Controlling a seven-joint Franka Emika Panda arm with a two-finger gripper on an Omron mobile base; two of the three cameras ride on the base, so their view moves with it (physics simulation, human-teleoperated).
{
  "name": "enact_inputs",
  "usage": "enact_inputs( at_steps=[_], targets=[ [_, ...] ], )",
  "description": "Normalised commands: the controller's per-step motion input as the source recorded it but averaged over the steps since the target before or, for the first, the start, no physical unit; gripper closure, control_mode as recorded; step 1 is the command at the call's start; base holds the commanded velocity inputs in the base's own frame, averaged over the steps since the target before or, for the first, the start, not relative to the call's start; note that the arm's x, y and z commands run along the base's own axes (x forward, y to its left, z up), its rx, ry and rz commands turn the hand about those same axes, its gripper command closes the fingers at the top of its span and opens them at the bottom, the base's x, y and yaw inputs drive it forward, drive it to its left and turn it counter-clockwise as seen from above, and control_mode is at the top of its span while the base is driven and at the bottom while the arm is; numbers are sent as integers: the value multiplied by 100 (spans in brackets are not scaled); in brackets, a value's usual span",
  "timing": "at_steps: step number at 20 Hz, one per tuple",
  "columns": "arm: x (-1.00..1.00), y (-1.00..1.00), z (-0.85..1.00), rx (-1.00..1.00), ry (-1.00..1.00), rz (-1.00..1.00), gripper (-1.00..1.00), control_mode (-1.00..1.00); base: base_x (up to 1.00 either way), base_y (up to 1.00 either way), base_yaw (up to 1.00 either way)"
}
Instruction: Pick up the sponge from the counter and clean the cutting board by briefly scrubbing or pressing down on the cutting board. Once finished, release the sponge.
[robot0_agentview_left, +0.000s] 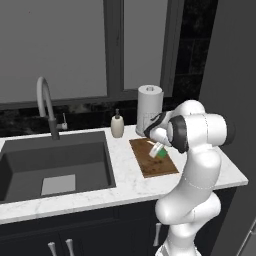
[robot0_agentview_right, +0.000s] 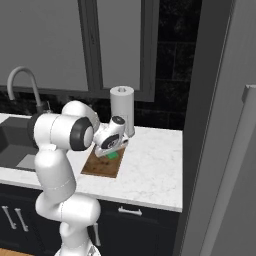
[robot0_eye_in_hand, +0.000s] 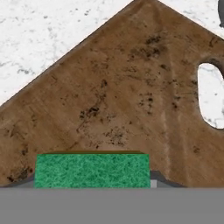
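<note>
No legible writing. Gripper (robot0_agentview_left: 161, 151) clamps sponge (robot0_eye_in_hand: 92, 169) over cutting board (robot0_eye_in_hand: 131, 100), frame centre; counter (robot0_agentview_right: 150, 170) open rightward.

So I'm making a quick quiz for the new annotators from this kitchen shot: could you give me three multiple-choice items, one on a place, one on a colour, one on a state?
1. Where is the sponge?
A. in the sink
B. over the cutting board
C. beside the soap bottle

2. What colour is the sponge's top?
A. green
B. blue
C. red

3. What is the hand doing?
A. shut on the sponge
B. open above the faucet
C. gripping the paper towel roll

Key:
1 B, the sponge sits against the cutting board.
2 A, the hand view shows green.
3 A, the hand holds it between its fingers.
</note>
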Motion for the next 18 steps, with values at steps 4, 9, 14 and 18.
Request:
enact_inputs(
  at_steps=[4,9,14,18],
  targets=[
    [0,-26,0,-5,23,0,100,-100,0,0,0],
    [-2,-51,4,-3,23,0,100,-100,0,0,0],
    [-6,-61,12,-2,14,0,100,-100,0,0,0],
    [-4,-52,1,-2,8,0,100,-100,0,0,0]
  ],
)
